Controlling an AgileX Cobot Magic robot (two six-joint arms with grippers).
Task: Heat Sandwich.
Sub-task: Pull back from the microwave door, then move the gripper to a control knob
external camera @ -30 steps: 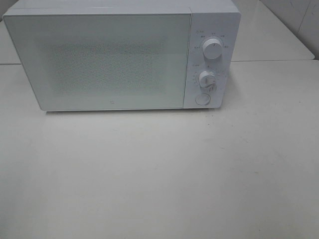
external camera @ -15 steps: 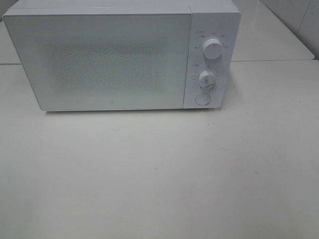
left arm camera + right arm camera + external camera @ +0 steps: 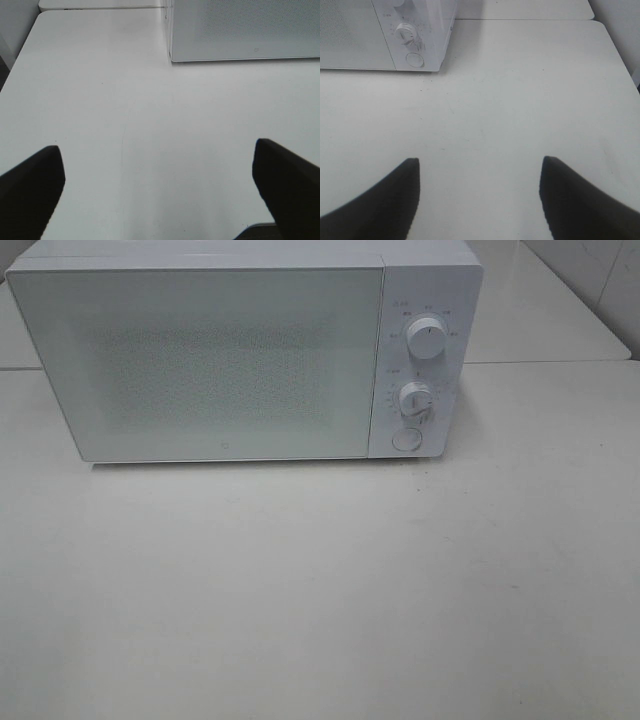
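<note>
Left gripper (image 3: pixel 157 147) spread wide, nothing between the dark fingers (image 3: pixel 30 185) but bare white table (image 3: pixel 100 100). Hanging over the tabletop, facing the door-side corner of the microwave (image 3: pixel 240 30), well apart from it.

Right gripper (image 3: pixel 480 160) same deal: parted, holding nothing, just table underneath. Aimed toward the control-panel end of the microwave, also well apart.

From the high camera: white microwave sitting at the back of the table, door (image 3: pixel 210 360) fully shut. Two dials stacked on the panel to the right of the door, upper dial (image 3: pixel 427 340) over lower dial (image 3: pixel 416 400), with a round button (image 3: pixel 405 439) just below them.

As for the sandwich, honestly can't tell where it is. Possibly behind that door, but the speckled panel is way too hazy to see through from any of these views.
</note>
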